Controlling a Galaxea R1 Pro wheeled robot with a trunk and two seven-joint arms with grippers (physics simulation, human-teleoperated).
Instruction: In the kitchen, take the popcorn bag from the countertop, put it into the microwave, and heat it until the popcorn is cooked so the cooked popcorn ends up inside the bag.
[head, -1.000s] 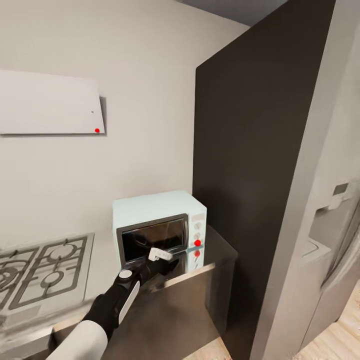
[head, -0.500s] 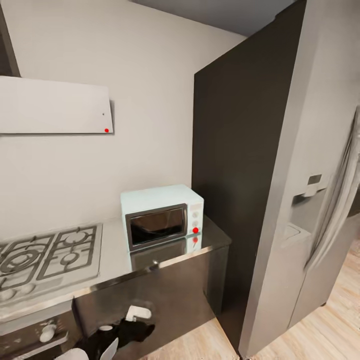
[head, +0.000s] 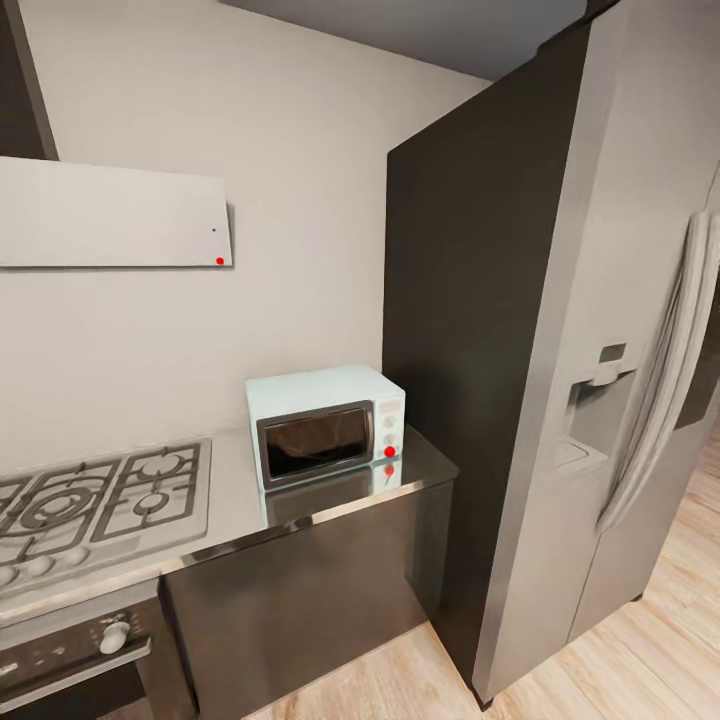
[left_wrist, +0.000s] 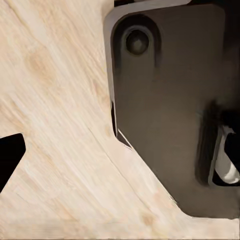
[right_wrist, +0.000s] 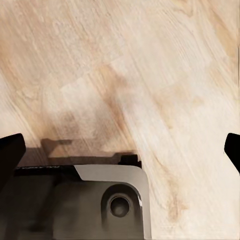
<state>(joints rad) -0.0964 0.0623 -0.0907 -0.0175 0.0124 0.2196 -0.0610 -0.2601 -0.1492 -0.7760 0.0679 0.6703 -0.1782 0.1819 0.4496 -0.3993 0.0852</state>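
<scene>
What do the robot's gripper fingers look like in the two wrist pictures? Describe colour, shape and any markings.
The left gripper has plain matte black fingertips, wedge-shaped with blunt ends. The right gripper has the same flat black fingertips. No cables, labels or markings can be seen on them.

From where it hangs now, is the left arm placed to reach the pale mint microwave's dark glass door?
Probably not. The microwave sits on the grey countertop, while the left wrist view faces pale wood floor and the robot's dark base.

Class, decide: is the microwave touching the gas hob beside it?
Apart. The head view shows a strip of bare countertop between the microwave and the hob.
</scene>
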